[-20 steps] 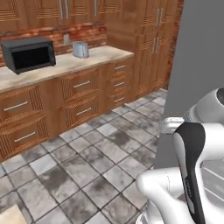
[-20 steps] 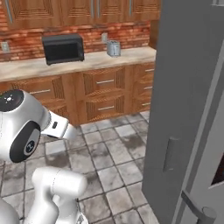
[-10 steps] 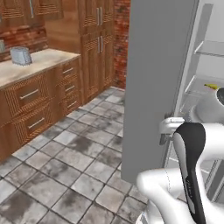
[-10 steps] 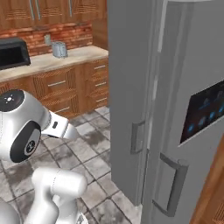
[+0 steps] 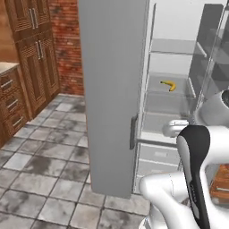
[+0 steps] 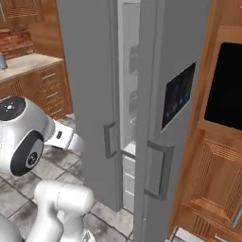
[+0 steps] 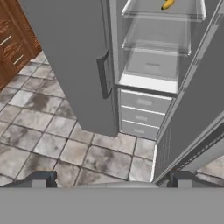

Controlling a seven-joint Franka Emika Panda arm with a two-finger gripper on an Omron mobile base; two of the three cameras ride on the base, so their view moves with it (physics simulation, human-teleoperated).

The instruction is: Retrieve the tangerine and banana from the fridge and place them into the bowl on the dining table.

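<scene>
The grey fridge (image 5: 112, 89) stands right ahead with its left door (image 7: 70, 52) swung partly open, glass shelves and white drawers showing in the gap. A yellow banana (image 5: 168, 85) lies on a glass shelf at mid height, seen at the top edge of the hand view as the banana (image 7: 167, 4). My gripper (image 7: 110, 180) is open, its fingertips (image 7: 40, 178) far apart with nothing between them, held back from the fridge and low, above the floor tiles. The right door (image 6: 160, 94) carries a dark dispenser panel. The tangerine, the bowl and the dining table are out of view.
Tall wooden cabinets (image 5: 27, 67) and a brick wall (image 5: 67, 40) stand left of the fridge. A wooden cabinet with a dark oven (image 6: 227, 85) flanks it on the right. Grey floor tiles (image 5: 40, 170) lie in front. White drawers (image 7: 142, 109) sit under the shelves.
The whole picture has swung from the wall counter with the microwave round to the fridge, so the camera moved with the base. The gripper stays open.
</scene>
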